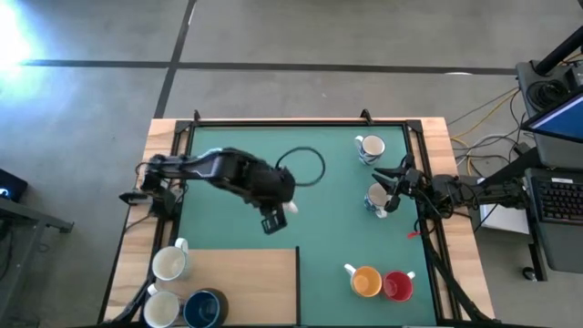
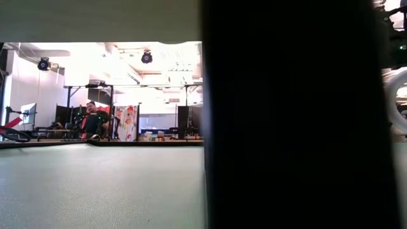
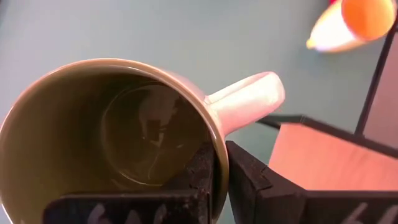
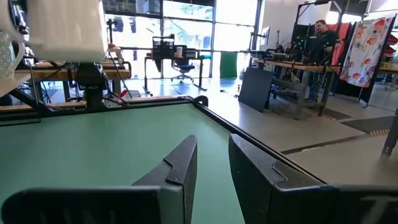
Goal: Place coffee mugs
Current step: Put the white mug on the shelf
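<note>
Left wrist view, olive-green mug (image 3: 112, 137) rim pinched between left gripper (image 3: 221, 180) jaws

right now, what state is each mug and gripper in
left gripper, shut on the olive-green mug's rim
olive-green mug, gripped, empty
right gripper, open, empty
near white mug, upright beside the right gripper
far white mug, upright
orange mug, upright
red mug, upright
dark blue mug, upright on the wooden board
front white mug, upright
back white mug, upright
</note>
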Robot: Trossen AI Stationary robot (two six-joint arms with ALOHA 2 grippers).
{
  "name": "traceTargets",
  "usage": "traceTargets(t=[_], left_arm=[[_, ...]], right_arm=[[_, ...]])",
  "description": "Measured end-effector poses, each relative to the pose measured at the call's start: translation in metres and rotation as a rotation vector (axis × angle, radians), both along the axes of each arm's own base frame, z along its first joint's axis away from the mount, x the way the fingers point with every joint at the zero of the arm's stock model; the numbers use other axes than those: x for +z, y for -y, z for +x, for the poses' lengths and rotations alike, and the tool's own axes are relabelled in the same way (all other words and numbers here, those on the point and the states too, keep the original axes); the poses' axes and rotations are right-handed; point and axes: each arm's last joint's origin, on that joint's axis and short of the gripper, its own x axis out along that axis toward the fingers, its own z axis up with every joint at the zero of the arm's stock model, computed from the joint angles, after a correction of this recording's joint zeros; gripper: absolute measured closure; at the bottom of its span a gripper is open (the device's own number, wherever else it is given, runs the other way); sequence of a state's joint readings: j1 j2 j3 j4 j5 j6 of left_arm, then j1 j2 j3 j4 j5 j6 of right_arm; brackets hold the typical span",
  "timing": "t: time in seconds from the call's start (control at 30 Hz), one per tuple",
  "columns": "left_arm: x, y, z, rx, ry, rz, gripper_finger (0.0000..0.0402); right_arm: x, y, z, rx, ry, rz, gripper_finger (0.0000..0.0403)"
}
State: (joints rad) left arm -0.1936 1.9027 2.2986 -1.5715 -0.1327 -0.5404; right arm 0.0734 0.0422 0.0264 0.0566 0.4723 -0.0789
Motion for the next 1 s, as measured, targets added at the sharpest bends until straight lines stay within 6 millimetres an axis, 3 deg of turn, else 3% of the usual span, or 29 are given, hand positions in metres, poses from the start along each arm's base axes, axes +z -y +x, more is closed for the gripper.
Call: traceTargets(t=[0.2,0.5,1.0], left_arm=[[-0.012,0.025,-0.019,0.029,-0.069,-0.039,0.0391],[-0.015,0.068,-0.038,0.144,-0.078,-0.132,0.0391],[-0.018,0.096,-0.051,0.472,-0.08,-0.271,0.039]], right_arm=[[0.0,0.0,0.0,0.0,0.0,0.0,0.0321],[0.0,0.0,0.0,0.0,0.0,0.0,0.0321],[0.0,0.0,0.0,0.0,0.0,0.0,0.0321]])
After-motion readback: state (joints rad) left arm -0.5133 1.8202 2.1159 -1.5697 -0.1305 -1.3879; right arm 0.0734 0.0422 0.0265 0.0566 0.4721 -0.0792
